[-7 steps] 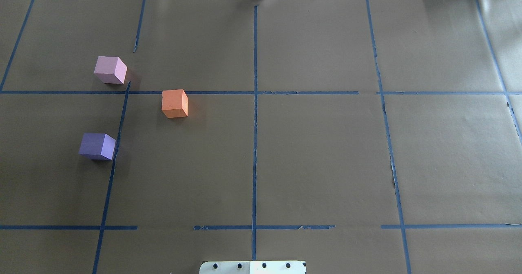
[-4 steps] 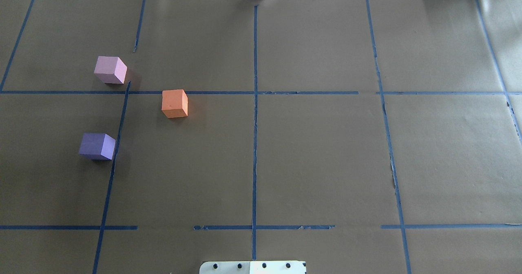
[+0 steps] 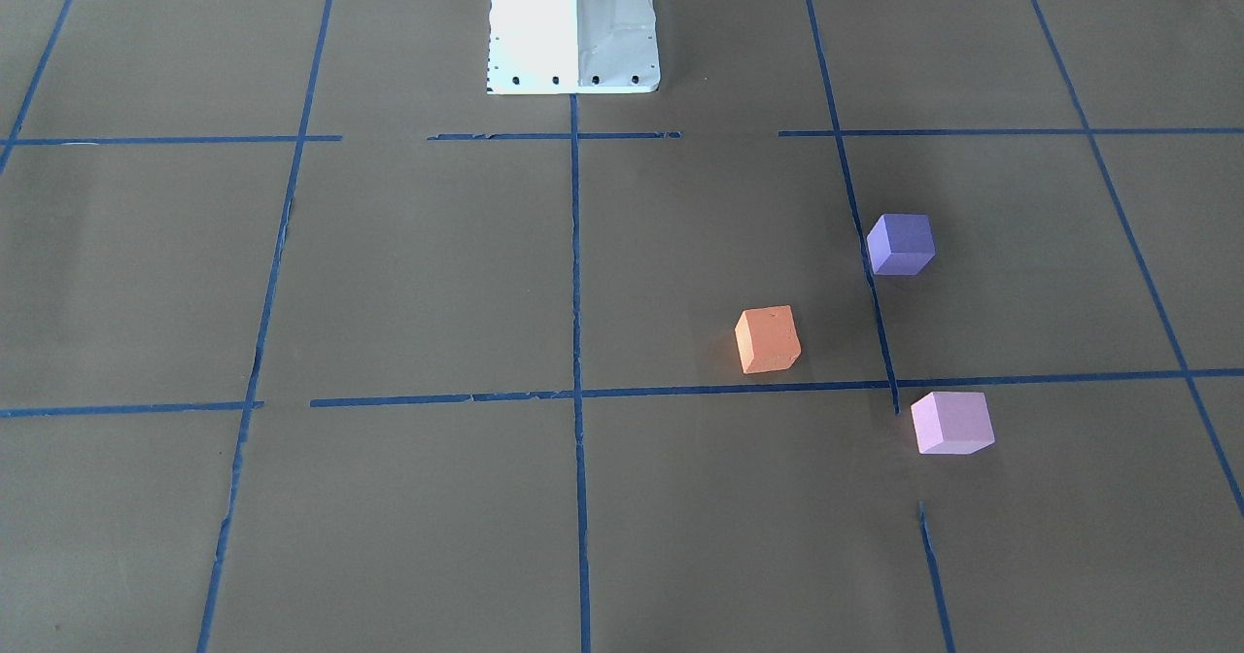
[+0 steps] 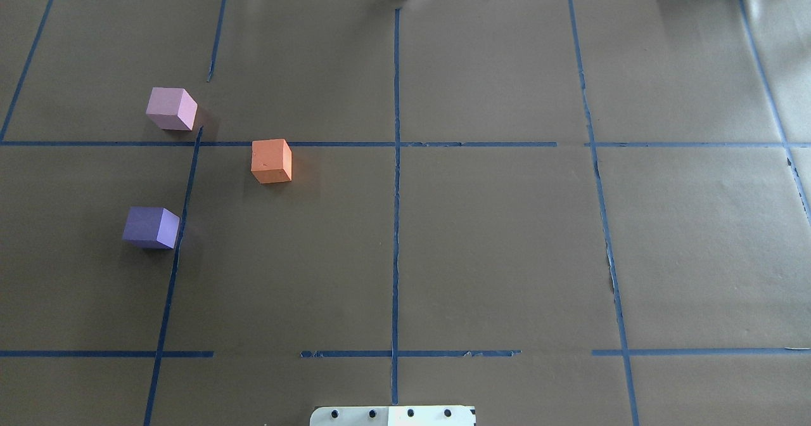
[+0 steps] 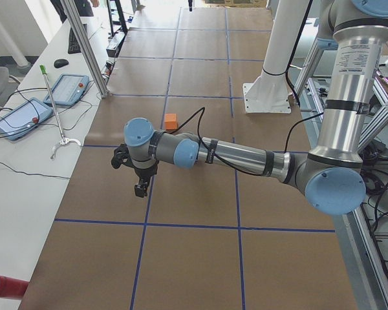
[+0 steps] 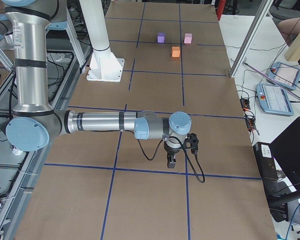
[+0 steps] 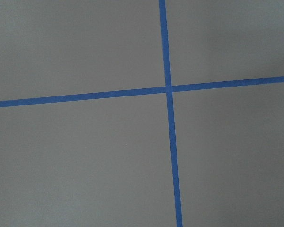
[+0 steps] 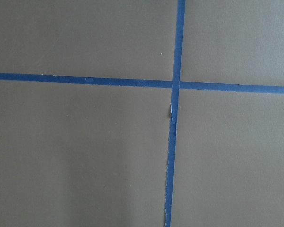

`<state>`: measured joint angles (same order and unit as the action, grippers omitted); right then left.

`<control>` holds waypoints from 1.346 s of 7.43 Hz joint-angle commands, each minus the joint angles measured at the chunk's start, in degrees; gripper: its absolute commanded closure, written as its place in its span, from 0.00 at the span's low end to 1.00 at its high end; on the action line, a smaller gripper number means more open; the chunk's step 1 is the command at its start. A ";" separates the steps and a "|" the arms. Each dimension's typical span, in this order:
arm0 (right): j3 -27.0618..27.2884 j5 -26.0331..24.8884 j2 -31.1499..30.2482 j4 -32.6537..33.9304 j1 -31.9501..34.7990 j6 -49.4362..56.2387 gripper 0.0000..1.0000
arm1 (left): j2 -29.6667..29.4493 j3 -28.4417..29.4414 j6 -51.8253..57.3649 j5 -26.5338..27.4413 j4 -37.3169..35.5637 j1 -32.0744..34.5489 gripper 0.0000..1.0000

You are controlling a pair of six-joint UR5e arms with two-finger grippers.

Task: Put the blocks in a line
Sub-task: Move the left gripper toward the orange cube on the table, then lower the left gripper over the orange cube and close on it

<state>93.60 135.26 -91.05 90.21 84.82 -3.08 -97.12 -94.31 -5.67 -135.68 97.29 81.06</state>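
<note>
**Three blocks sit loose on the brown-papered table (image 4: 507, 236), and your line is not begun.**

The right arm is parked and the left arm is moving, both well away from the blocks. The left gripper (image 5: 140, 191) and the right gripper (image 6: 171, 162) show only in the side views, so you cannot tell whether either is parted or closed. On the robot's left side, the orange block (image 4: 272, 160) sits toward the centre, off the path between the pink block (image 4: 171, 108) and the purple block (image 4: 151, 227). All the arranging looks left to do.
</note>
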 commanded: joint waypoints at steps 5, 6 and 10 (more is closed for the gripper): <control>0.00 0.00 0.00 -0.03 0.00 0.00 0.00 | -17.57 0.09 -31.85 10.45 9.32 -27.41 0.00; 0.00 0.00 0.00 0.06 0.00 0.00 0.00 | -20.45 -0.43 -36.29 15.49 9.23 -30.23 0.00; 0.00 0.00 0.00 -0.03 0.00 0.00 0.00 | -23.73 0.27 -50.60 17.81 9.41 -37.10 0.00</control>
<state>93.60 135.30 -91.05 90.22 84.81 -3.08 -120.18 -94.24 -49.91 -119.37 106.90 46.01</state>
